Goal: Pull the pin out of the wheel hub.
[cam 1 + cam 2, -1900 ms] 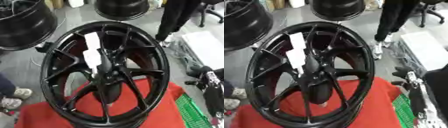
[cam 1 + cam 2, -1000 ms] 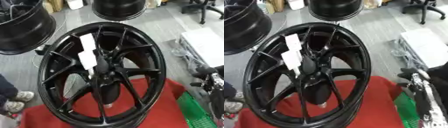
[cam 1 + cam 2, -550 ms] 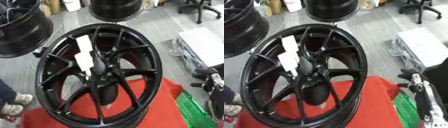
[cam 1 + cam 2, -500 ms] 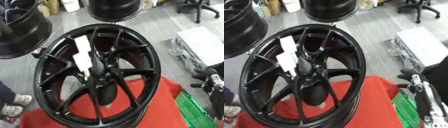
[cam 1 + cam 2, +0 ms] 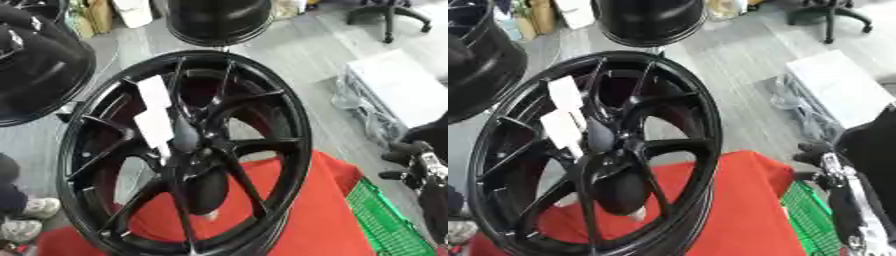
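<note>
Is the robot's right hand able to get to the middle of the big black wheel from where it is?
Probably yes. The right hand sits off beside the wheel, and nothing stands between it and the hub.

The wheel (image 5: 188,150) looks like metal with a glossy black finish, light catching along its rim and spokes. White paper labels (image 5: 156,115) lie matt against the spokes. Under it the red cloth (image 5: 306,220) is matt and soft-looking, with slight folds. The green crate (image 5: 389,225) looks like ribbed plastic. The floor (image 5: 297,55) is smooth grey planking with a dull sheen. The right hand (image 5: 833,172) is matt black with silvery metal parts. Other wheels (image 5: 219,20) behind are glossy black too.
</note>
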Robot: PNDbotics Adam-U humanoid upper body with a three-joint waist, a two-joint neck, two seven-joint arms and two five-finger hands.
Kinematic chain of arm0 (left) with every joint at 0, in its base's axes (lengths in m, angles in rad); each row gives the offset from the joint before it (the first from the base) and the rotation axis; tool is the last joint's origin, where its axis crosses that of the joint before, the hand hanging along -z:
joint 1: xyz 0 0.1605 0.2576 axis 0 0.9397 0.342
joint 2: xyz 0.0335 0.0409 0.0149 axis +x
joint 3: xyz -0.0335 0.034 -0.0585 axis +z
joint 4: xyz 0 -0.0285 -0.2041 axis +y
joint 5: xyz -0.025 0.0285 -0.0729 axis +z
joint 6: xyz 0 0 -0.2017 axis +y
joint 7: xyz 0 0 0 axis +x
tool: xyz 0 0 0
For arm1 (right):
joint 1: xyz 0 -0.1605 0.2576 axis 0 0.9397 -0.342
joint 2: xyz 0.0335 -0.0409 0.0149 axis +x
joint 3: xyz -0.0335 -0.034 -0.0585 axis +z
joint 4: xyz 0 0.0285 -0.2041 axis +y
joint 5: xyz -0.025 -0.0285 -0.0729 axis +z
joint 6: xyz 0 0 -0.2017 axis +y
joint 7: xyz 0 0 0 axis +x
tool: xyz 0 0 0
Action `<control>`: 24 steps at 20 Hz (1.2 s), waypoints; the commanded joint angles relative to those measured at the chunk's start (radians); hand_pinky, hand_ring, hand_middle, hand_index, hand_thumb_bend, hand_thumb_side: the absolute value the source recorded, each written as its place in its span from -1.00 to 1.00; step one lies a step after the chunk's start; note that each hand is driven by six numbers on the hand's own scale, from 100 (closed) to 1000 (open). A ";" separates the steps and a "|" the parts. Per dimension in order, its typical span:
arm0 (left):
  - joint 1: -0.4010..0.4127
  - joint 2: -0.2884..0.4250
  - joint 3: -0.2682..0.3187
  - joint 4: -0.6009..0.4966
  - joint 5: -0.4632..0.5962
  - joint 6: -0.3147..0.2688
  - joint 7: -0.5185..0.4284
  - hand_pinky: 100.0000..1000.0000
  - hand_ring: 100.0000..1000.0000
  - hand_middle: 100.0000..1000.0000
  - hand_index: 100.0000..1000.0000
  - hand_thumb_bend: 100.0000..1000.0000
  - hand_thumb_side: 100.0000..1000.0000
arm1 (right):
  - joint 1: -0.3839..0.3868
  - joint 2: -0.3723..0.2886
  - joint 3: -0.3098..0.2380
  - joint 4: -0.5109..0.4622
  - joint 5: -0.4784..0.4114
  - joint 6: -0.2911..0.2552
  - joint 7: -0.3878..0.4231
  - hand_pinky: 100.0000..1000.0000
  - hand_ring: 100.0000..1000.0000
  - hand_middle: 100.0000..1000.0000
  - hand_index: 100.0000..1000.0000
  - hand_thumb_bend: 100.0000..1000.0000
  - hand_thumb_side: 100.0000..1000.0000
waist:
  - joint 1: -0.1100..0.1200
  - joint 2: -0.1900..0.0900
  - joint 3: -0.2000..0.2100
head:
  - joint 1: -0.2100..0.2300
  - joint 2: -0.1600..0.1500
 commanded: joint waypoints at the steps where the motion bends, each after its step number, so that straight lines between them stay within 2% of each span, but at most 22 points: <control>1: -0.060 -0.027 -0.041 0.034 -0.040 -0.196 -0.240 0.00 -0.35 0.41 0.66 0.71 -0.59 | -0.008 -0.022 0.006 -0.007 0.003 -0.001 0.007 0.17 0.55 0.11 0.44 -1.00 0.93 | -0.002 -0.023 -0.004 | 0.007 -0.015; 3: -0.087 -0.050 -0.064 0.056 -0.053 -0.196 -0.276 0.00 -0.35 0.40 0.66 0.68 -0.61 | -0.008 -0.023 0.007 -0.006 0.003 -0.001 0.009 0.17 0.55 0.11 0.44 -1.00 0.94 | 0.001 -0.024 -0.006 | 0.009 -0.016; 6: -0.113 -0.074 -0.091 0.079 -0.073 -0.196 -0.349 0.02 -0.36 0.34 0.60 0.56 -0.76 | -0.007 -0.025 0.008 -0.003 0.005 0.001 0.009 0.17 0.54 0.11 0.44 -1.00 0.96 | 0.007 -0.025 -0.016 | 0.012 -0.018; 10: -0.134 -0.102 -0.106 0.108 -0.081 -0.196 -0.423 0.03 -0.36 0.32 0.58 0.51 -0.83 | -0.009 -0.028 0.009 -0.002 0.005 0.000 0.011 0.17 0.54 0.11 0.44 -1.00 0.96 | 0.011 -0.028 -0.020 | 0.012 -0.018; 18: -0.173 -0.157 -0.116 0.172 -0.113 -0.196 -0.472 0.04 -0.39 0.29 0.54 0.50 -0.88 | -0.012 -0.030 0.013 0.004 0.001 0.000 0.017 0.17 0.54 0.11 0.44 -1.00 0.96 | 0.013 -0.035 -0.025 | 0.018 -0.022; 24: -0.178 -0.172 -0.149 0.173 -0.122 -0.196 -0.497 -0.10 -0.65 0.24 0.51 0.45 -0.85 | -0.014 -0.031 0.013 0.006 -0.002 -0.001 0.018 0.17 0.54 0.11 0.44 -1.00 0.96 | 0.014 -0.036 -0.027 | 0.019 -0.024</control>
